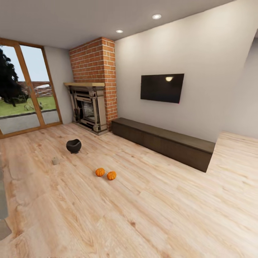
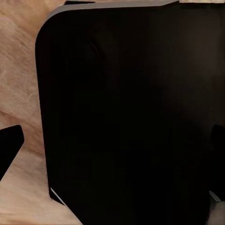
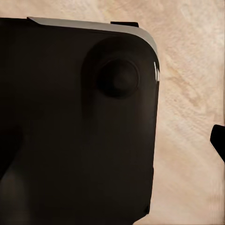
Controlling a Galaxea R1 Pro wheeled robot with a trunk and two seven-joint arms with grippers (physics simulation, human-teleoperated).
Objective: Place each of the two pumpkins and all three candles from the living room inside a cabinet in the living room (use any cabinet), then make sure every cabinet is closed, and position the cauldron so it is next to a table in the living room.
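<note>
Pale wood planks make the floor (image 1: 150,215) of the living room, and we see the task's things lying on it. The two small bright-orange ribbed pumpkins rest close together near the middle of the floor: one (image 1: 100,172) is on the left and the other (image 1: 111,175) just beside it on the right, apart by a small gap. Behind them, further toward the fireplace, stands the squat round matte-black cauldron (image 1: 73,146), upright with its wide mouth up. A small greyish object (image 1: 55,161) lies near the cauldron, on its left side; we cannot tell what it is.

The long, low dark-brown wood cabinet (image 1: 165,143) stands along the white wall, and its fronts look closed. Above it hangs a flat black television screen (image 1: 162,87). To the left of the cabinet stands the ornate stone fireplace (image 1: 87,107) under a red brick chimney (image 1: 95,61), and a wood-framed glass door (image 1: 25,89) shows grass outside.

In the wrist views we see a dark rounded body of the robot (image 2: 131,117) over the floor. A black finger tip (image 2: 10,145) of the left pincer and one (image 3: 219,140) of the right pincer appear at the edges; whether each pincer is released or clenched, we cannot tell.
</note>
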